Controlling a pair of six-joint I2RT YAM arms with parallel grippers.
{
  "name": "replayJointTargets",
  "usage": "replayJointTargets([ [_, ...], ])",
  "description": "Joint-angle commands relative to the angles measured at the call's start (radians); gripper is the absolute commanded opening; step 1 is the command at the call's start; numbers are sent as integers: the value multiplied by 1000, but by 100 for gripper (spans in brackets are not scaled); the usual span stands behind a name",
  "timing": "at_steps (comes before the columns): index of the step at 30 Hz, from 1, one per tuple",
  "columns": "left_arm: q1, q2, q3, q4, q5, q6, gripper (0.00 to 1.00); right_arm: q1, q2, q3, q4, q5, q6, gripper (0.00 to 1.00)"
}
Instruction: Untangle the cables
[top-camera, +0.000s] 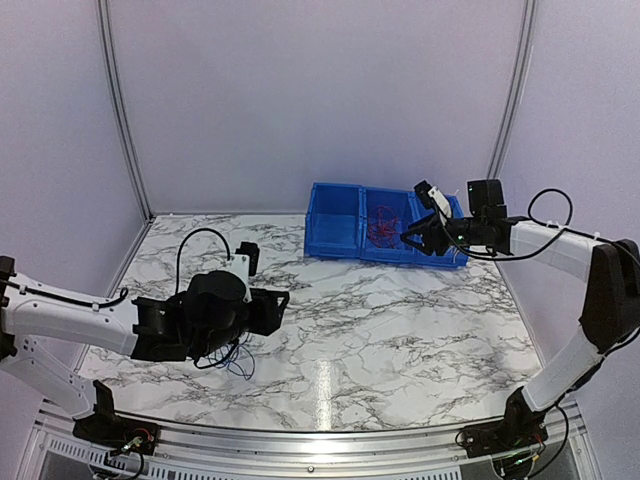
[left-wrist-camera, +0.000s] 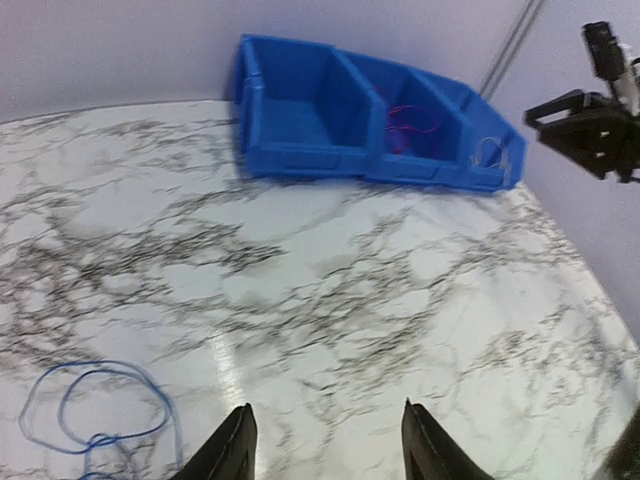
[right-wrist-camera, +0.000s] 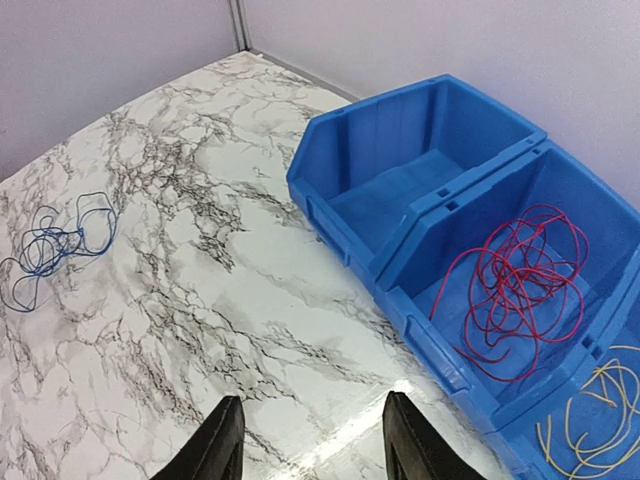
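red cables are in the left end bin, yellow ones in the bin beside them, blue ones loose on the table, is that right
Not quite. The red cables lie in the middle bin, not the left end bin, which holds nothing. The right wrist view shows this. The rest stands: the yellow cables are in the bin beside them and the blue cables lie loose on the table.

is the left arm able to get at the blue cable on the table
Probably yes: the left gripper is open and empty, and the blue cable lies loose on the marble table close beside it, with nothing in between.
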Motion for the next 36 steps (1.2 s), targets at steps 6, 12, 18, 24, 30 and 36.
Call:
replayJointTargets([
  [6,140,-214,-122,-689,-200,-419,44,-5,-3,20,6,-169,-41,46],
  [12,212,-402,-313,-670,-131,-557,44,-5,-22,17,-1,-167,-64,46],
  [18,334,-394,-433,-476,73,-482,37,-4,-7,26,-16,-180,-64,46],
  [24,420,-323,-474,-374,151,-437,28,-5,-24,22,-15,-171,-72,46],
  [30,468,-268,-477,-311,178,-378,11,-5,-15,23,-17,-176,-72,45],
  [36,471,-346,-367,-381,136,-245,0,-5,-2,26,-18,-194,-54,44],
])
